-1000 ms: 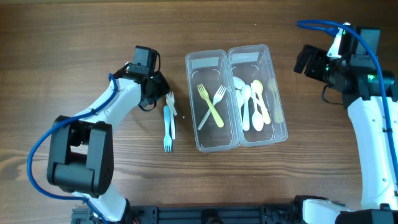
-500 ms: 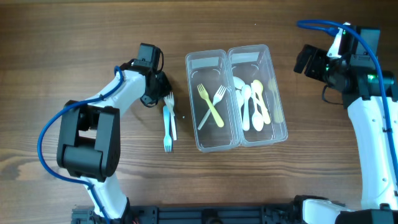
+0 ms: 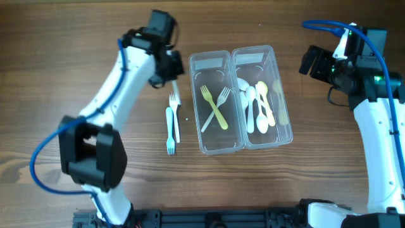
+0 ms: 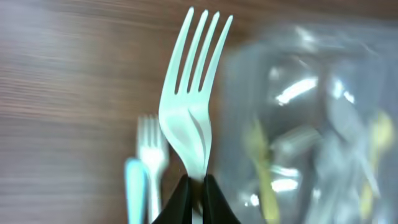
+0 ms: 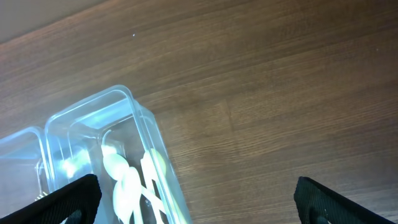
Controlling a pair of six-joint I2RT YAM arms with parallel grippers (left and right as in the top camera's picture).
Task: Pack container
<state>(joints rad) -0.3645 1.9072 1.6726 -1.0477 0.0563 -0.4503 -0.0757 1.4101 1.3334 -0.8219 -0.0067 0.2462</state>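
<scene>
The clear two-tub container (image 3: 278,136) stands at the table's middle. Its left tub holds a yellow-green fork and a white fork. Its right tub holds several white and yellow spoons (image 3: 258,104). My left gripper (image 3: 171,73) is shut on the handle of a pale fork (image 4: 193,93) and holds it above the table, just left of the container (image 4: 311,124). A blue fork (image 3: 169,130) and a white fork (image 3: 176,126) lie on the table below it. My right gripper (image 5: 199,202) is wide open and empty, above the table to the right of the container (image 5: 93,118).
The wooden table (image 3: 316,183) is bare to the right of the container and along the front. The right arm (image 3: 380,126) stands at the right edge.
My left gripper has moved away from the forks toward the far side and nearer the container, lifting one pale fork off the table. The right arm has not moved.
</scene>
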